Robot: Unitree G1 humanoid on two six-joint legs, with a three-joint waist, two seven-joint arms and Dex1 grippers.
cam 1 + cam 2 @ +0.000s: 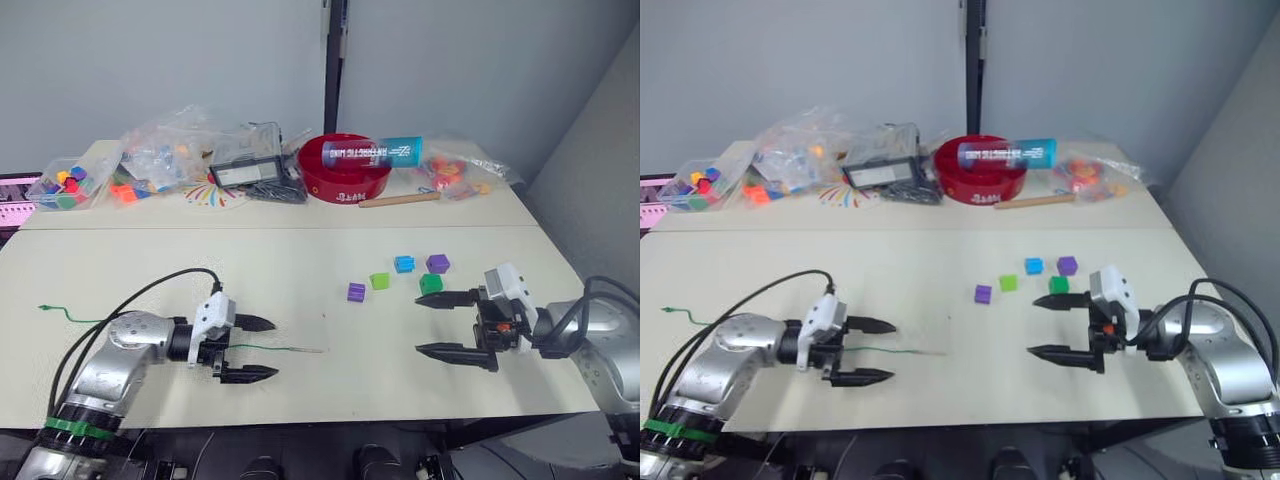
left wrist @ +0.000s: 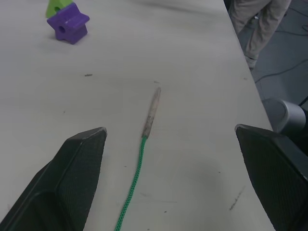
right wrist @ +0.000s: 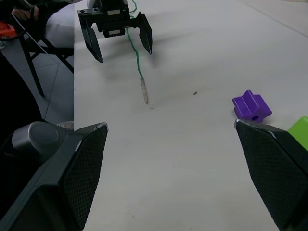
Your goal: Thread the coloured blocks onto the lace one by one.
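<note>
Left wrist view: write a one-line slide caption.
Open left tool straddles the green lace on the table, its pale tip pointing to the right of a purple block.

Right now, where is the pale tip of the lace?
The lace's pale tip lies flat on the table, ahead of the open left gripper, short of the nearest purple block.

The lace [image 1: 150,322] is hidden where it passes under the left arm, between its knotted end and the stretch by the fingers. In the left wrist view the lime block [image 2: 57,6] is cut off by the picture's edge and half covered by a purple block [image 2: 68,25]. In the right wrist view the lime block [image 3: 300,129] shows as a corner only. The holes in the far blocks [image 1: 404,264] are too small to tell from the head views. A person's legs [image 2: 260,21] are cut off above.
</note>
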